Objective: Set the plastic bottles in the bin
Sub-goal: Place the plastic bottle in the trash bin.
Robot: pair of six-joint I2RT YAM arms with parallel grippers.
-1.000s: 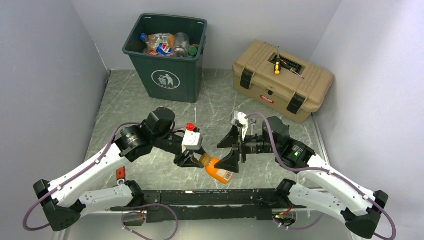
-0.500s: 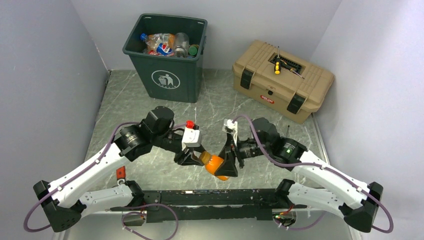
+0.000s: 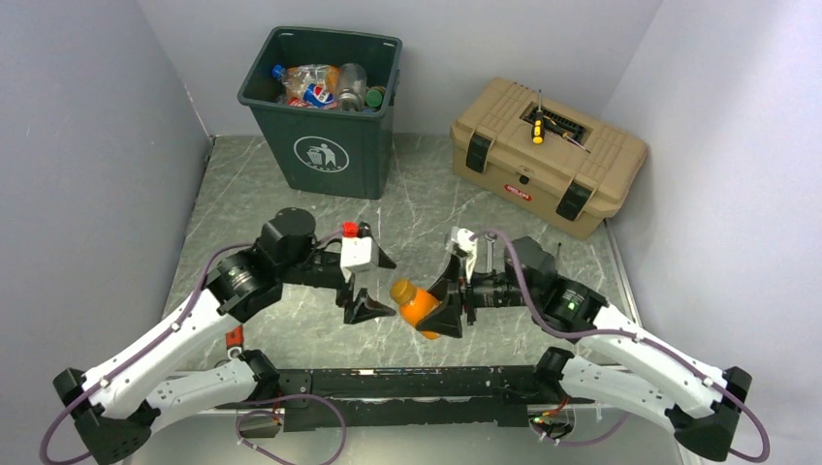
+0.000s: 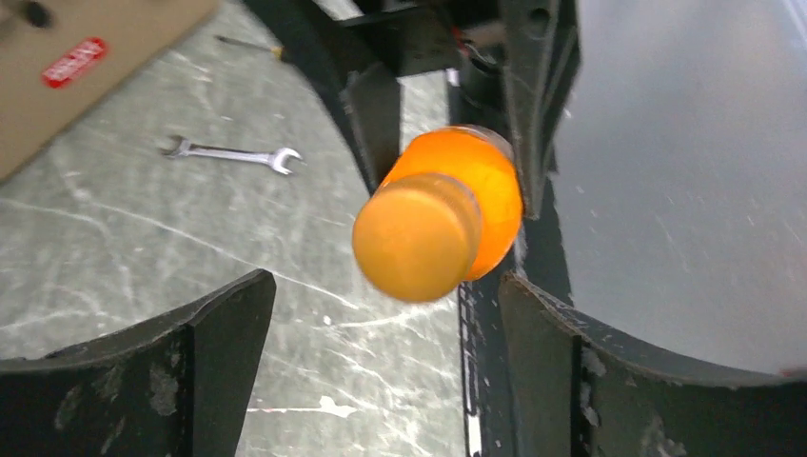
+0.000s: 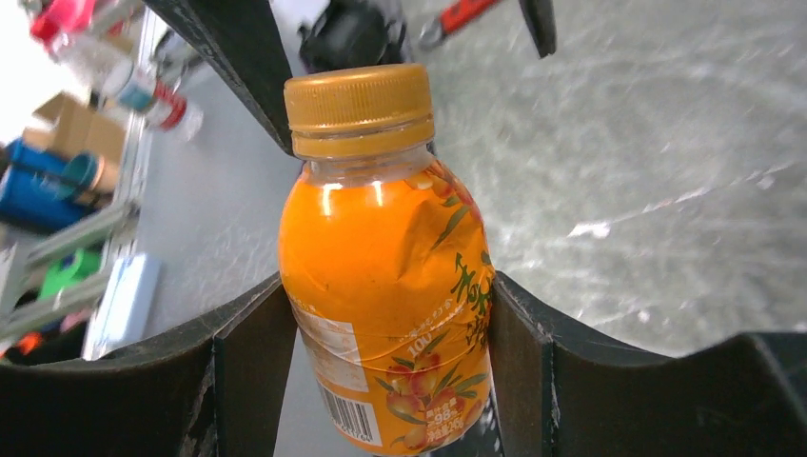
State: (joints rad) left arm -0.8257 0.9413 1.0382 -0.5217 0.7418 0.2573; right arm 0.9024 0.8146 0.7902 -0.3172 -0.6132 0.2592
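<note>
An orange plastic bottle [image 3: 415, 303] with an orange cap hangs above the table's near middle. My right gripper [image 3: 438, 302] is shut on its body. In the right wrist view both fingers press the label sides of the bottle [image 5: 385, 276], inside the right gripper [image 5: 387, 281]. My left gripper [image 3: 372, 284] stands open just left of the cap and touches nothing. The left wrist view has the bottle's cap [image 4: 417, 236] facing it beyond the open left gripper [image 4: 383, 286]. At the back left, the dark green bin [image 3: 330, 145] holds several bottles [image 3: 318, 87].
A tan toolbox [image 3: 548, 155] sits at the back right with a yellow-handled screwdriver [image 3: 537, 132] on its lid. A wrench [image 4: 228, 154] lies on the marble table beside it. Grey walls close in on both sides.
My left gripper has let go of the bottle's neck and opened. My right gripper has closed on the bottle's body and now holds it alone.
</note>
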